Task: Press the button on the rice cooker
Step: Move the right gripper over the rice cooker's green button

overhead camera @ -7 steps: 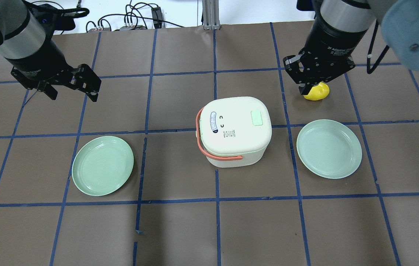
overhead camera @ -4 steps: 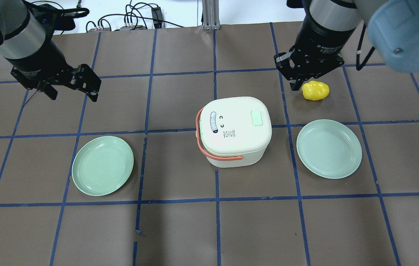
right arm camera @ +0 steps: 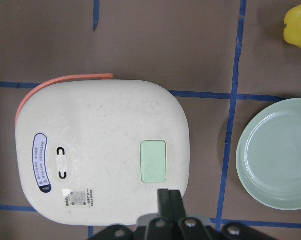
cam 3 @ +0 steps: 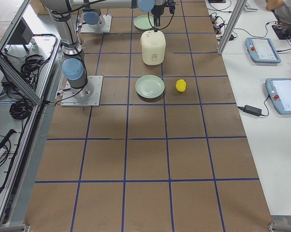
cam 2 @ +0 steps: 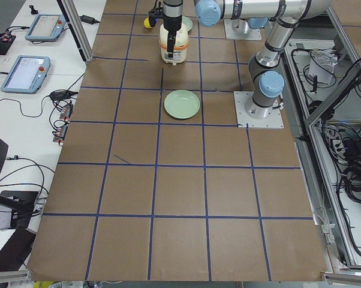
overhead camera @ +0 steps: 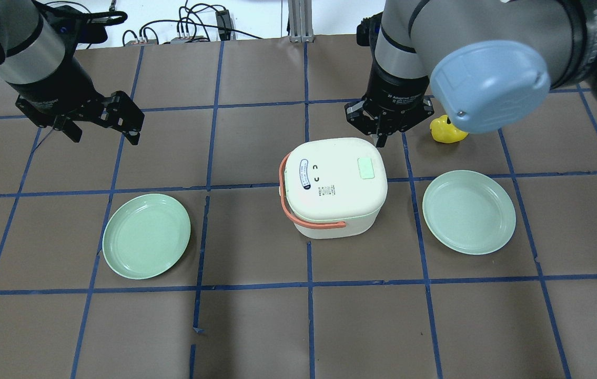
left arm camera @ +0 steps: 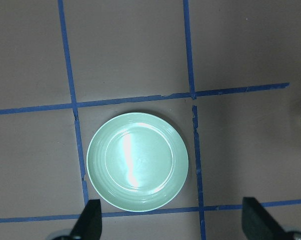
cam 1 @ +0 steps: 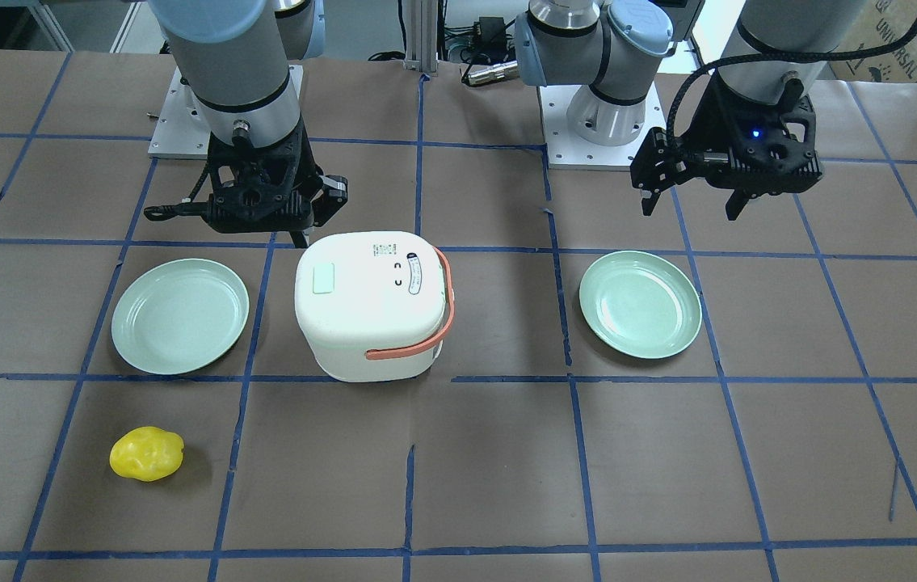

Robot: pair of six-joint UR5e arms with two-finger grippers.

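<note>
The cream rice cooker (overhead camera: 330,195) with an orange handle stands mid-table, with a pale green button (overhead camera: 367,168) on its lid. Both also show in the right wrist view, cooker (right arm camera: 90,130) and button (right arm camera: 153,161). My right gripper (overhead camera: 381,138) is shut and empty, hovering over the cooker's far right edge just beyond the button. In the right wrist view its fingertips (right arm camera: 169,196) sit together just below the button. My left gripper (overhead camera: 103,134) is open and empty, far to the left, above a green plate (left arm camera: 137,161).
One green plate (overhead camera: 147,235) lies left of the cooker and another (overhead camera: 469,211) lies right of it. A yellow toy fruit (overhead camera: 446,134) lies beyond the right plate, partly hidden by my right arm's elbow. Cables run along the far table edge.
My right gripper has moved left, from above the yellow fruit to the far right edge of the cooker lid. The left arm has not moved.
</note>
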